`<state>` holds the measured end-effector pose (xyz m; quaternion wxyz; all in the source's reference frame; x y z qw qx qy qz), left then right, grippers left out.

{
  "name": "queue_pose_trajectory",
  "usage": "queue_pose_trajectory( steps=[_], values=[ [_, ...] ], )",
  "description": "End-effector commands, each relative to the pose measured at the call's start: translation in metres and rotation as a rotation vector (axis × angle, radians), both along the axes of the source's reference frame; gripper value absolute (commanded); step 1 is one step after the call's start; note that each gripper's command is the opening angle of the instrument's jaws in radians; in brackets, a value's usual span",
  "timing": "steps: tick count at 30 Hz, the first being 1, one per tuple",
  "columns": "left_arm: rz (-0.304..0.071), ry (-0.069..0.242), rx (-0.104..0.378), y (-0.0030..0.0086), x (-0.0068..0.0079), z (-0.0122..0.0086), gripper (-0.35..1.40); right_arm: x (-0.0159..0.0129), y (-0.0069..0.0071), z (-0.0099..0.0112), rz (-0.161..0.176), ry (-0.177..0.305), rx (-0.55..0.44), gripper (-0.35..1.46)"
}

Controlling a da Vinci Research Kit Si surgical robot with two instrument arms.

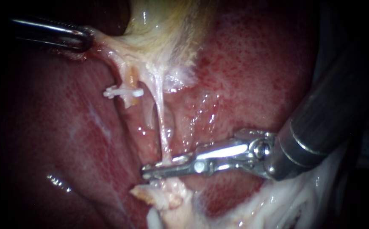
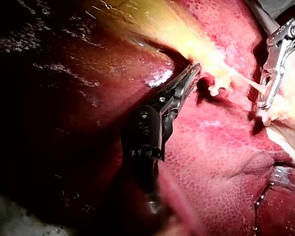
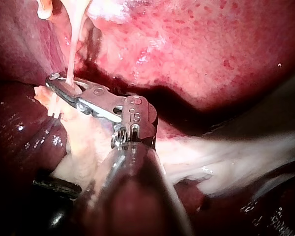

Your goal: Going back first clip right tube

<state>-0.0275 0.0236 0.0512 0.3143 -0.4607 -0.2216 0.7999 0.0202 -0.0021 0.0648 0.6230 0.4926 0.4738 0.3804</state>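
The right tube (image 1: 162, 123), stretched from 12 to 6 o'clock, is clasped at its lower end by the jaws of the right instrument (image 1: 150, 170), shafted toward 3 o'clock, while the gallbladder (image 1: 163, 25) is gripped at 10 o'clock by the left instrument (image 1: 87, 38).

Left instrument (image 1: 81, 38): thin dark shaft enters from endoscope view's left, near level. Hand closed tight on tissue (image 1: 103, 46), pinching from both sides. Right instrument (image 1: 167, 166): thick shaft enters from right, slanting down toward centre. Wrist joint bent, metal end section near level, pointing left.
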Motion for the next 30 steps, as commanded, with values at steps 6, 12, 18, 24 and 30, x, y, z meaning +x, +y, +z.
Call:
queue_pose_trajectory(
  steps=[6,12,18,24,30],
  values=[
    [0.000,0.000,0.000,0.0000,0.0000,0.0000,-0.35,0.0006,-0.0002,0.0004,-0.021,-0.005,-0.182,0.36],
    [0.000,0.000,0.000,0.0000,0.0000,0.0000,-0.35,0.0002,0.0004,0.0012,-0.014,-0.042,-0.410,0.50],
    [0.000,0.000,0.000,0.0000,0.0000,0.0000,-0.35,-0.0005,0.0004,0.0012,-0.027,-0.059,-0.534,0.50],
    [0.001,0.000,0.000,-0.0001,0.0001,0.0000,-0.35,-0.0017,0.0005,0.0011,-0.039,-0.061,-0.600,0.50],
    [0.001,0.000,0.000,0.0000,0.0002,0.0000,-0.35,-0.0047,0.0016,-0.0005,-0.114,-0.060,-0.762,0.50]
  ],
)
